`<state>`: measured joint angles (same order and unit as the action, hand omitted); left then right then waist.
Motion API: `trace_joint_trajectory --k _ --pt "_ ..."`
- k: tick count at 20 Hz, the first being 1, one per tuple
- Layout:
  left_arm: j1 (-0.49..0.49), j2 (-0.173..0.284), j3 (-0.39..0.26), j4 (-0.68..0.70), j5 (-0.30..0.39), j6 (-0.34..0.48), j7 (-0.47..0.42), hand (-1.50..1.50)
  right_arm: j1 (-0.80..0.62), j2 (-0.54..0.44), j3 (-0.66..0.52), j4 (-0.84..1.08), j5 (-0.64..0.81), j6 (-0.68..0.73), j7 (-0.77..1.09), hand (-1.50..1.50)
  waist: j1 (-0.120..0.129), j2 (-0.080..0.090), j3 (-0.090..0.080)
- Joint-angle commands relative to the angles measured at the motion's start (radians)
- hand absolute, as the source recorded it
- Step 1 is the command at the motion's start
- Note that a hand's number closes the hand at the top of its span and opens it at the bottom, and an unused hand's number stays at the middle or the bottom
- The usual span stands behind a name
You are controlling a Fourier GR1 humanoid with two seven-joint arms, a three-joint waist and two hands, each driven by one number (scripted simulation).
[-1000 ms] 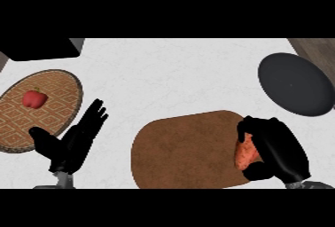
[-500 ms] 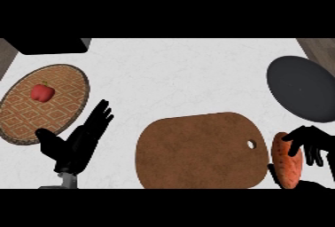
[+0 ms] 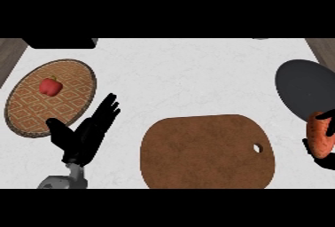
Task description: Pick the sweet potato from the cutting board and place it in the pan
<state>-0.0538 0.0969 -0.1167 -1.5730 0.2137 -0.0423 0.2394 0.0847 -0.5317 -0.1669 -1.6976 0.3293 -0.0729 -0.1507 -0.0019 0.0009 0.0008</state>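
An orange sweet potato point(image 3: 320, 138) is held at the view's right edge, just below the dark round pan point(image 3: 305, 88). My right hand point(image 3: 323, 159) is curled round it from below and is mostly cut off by the edge. The brown cutting board point(image 3: 206, 152) lies bare at lower centre, left of the sweet potato. My left hand point(image 3: 85, 133) rests open at the lower left, fingers up, beside the woven plate.
A woven round plate point(image 3: 33, 113) at the left holds a red pepper point(image 3: 50, 86). A dark object point(image 3: 62, 43) sits at the counter's far left corner. Wooden strips show at both top corners.
My right hand has lifted the sweet potato off the cutting board and carried it right, toward the pan. The left hand has stayed in place.
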Motion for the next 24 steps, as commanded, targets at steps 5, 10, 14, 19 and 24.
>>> trace_joint_trajectory --k 5,10,14,19,24 --pt "0.004 -0.039 -0.033 0.036 -0.041 0.009 -0.038 0.0 -0.342 -0.017 -0.096 0.524 0.066 -0.117 -0.19 1.5 0.025 0.005 0.001" --pt "0.0 -0.014 -0.011 0.018 -0.015 -0.023 -0.022 0.0 -0.462 -0.009 -0.186 0.821 0.083 -0.281 -0.348 1.5 0.034 0.009 0.002" --pt "-0.047 -0.032 -0.017 0.032 -0.016 -0.013 0.006 0.0 -0.633 -0.021 -0.234 1.069 0.068 -0.328 -0.42 1.5 0.044 0.013 0.003" --pt "-0.039 -0.031 -0.03 0.039 -0.023 -0.04 -0.036 0.0 -0.731 -0.09 -0.286 1.268 0.062 -0.346 -0.522 1.5 0.066 0.024 0.005" --pt "-0.061 -0.036 -0.027 0.018 -0.014 -0.027 0.015 0.0 -0.799 -0.119 -0.296 1.383 0.081 -0.374 -0.561 1.5 0.079 0.029 0.006"
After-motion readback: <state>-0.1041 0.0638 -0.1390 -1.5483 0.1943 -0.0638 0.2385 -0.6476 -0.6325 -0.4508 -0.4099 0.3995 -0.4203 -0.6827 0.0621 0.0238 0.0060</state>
